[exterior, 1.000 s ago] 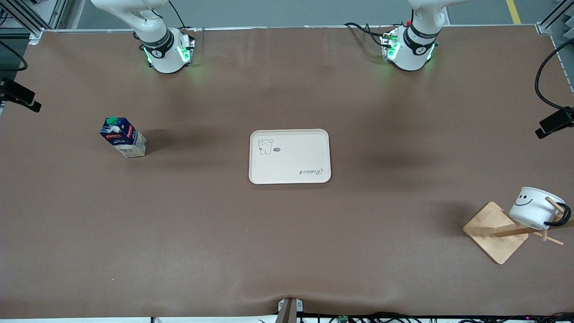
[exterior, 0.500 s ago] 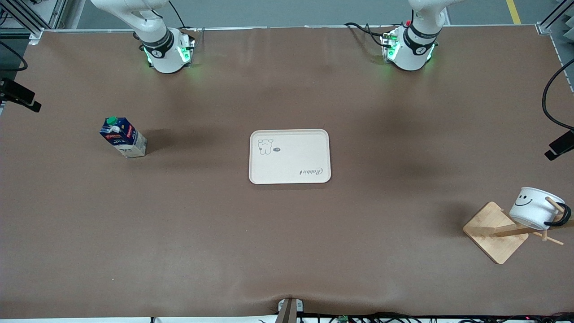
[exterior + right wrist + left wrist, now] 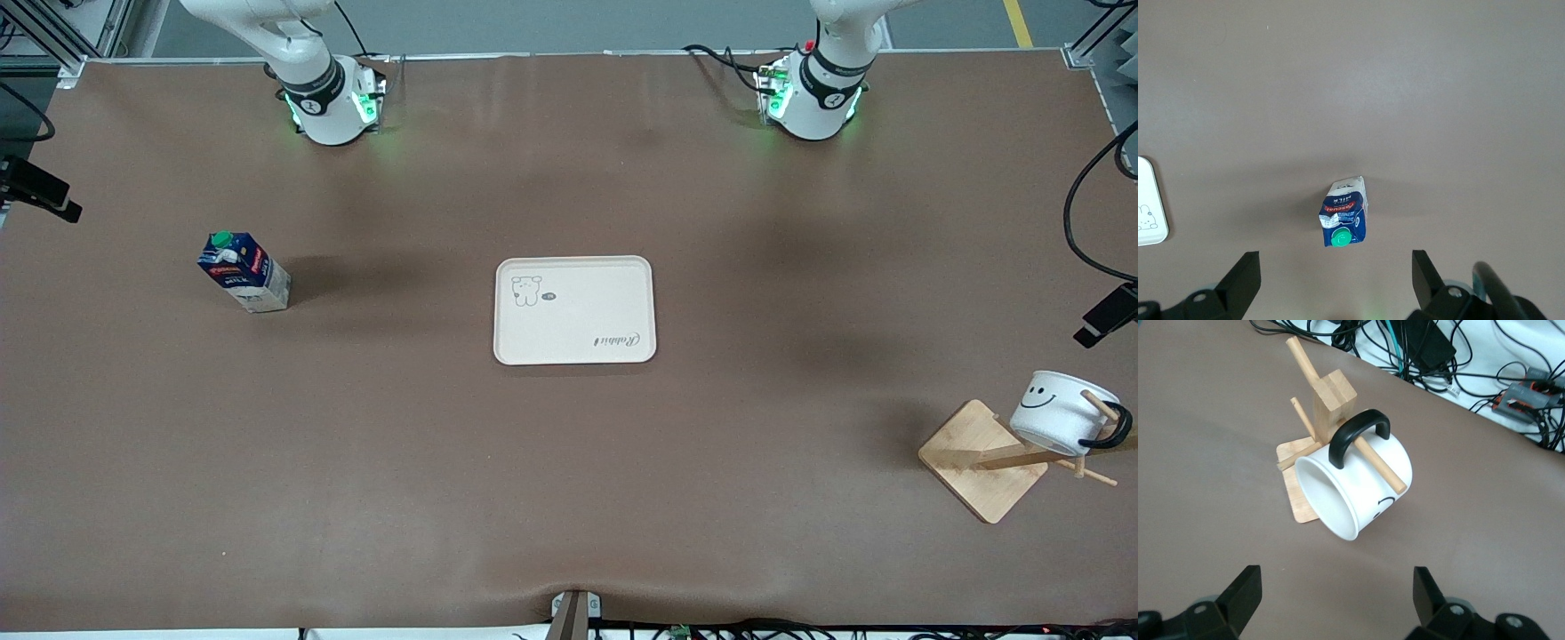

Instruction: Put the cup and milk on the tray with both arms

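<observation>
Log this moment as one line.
left gripper open over white smiley mug on wooden rack | right gripper open over blue milk carton | cream tray bare

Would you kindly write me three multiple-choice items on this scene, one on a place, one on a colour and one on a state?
1. Where is the cup?
A. on the tray
B. hung by its handle on a peg of the wooden rack
C. flat on the table beside the milk

2. What colour is the milk's cap?
A. green
B. red
C. white

3. How are the left gripper's fingers?
A. shut on the cup
B. shut on nothing
C. open, holding nothing

Answers:
1 B: in the left wrist view a peg of the wooden rack passes through the black handle, and the tray is bare.
2 A: the milk shows a green round cap in the right wrist view.
3 C: the left gripper has its fingers spread wide over the table, short of the cup.
</observation>
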